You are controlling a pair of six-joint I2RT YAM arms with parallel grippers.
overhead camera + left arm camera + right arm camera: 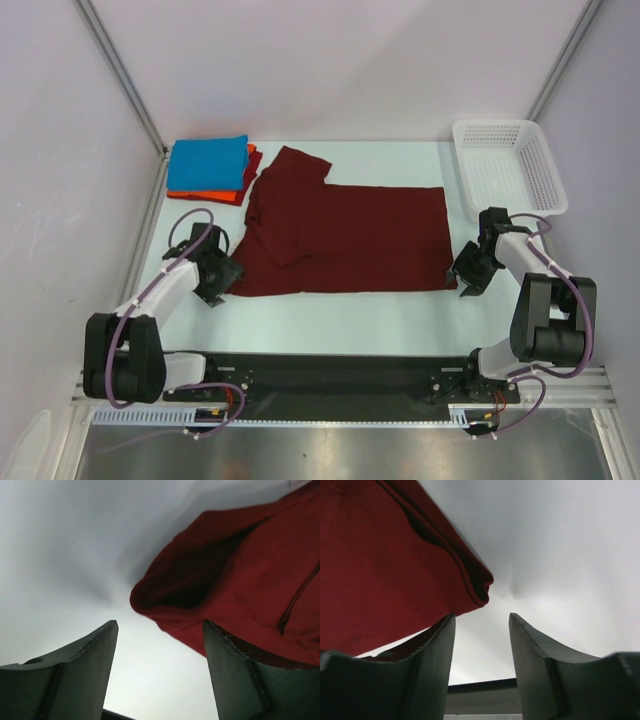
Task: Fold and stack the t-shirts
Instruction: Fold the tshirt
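Right now the maroon t-shirt (345,238) lies flat on the desk (340,315), and its long axis runs left to right, from one arm across to the other. The collar and sleeve end points toward the left arm and the straight hem end toward the right arm. The left pincer (215,280) sits low just beside the shirt's near left corner, and the right pincer (468,272) sits just beside the near right corner. Each arm is thus nearest its own end of the cloth.

The left pincer is spread wide, the right one about half open, and both grip nothing. In the left wrist view the rounded fold of cloth lies straight ahead of the gap, not between the fingers. In the right wrist view the hem corner lies straight ahead, with bare desk showing through the gap. The rest of the shirt lies inward from each pincer, toward the middle of the desk. Judging by this, each would have to reach ahead or down before closing on a corner.

The blue t-shirt (208,163) rests folded on top of the orange-red t-shirt (205,194) at the far left, just beside the maroon sleeve. A white basket (505,125) stands at the far right.
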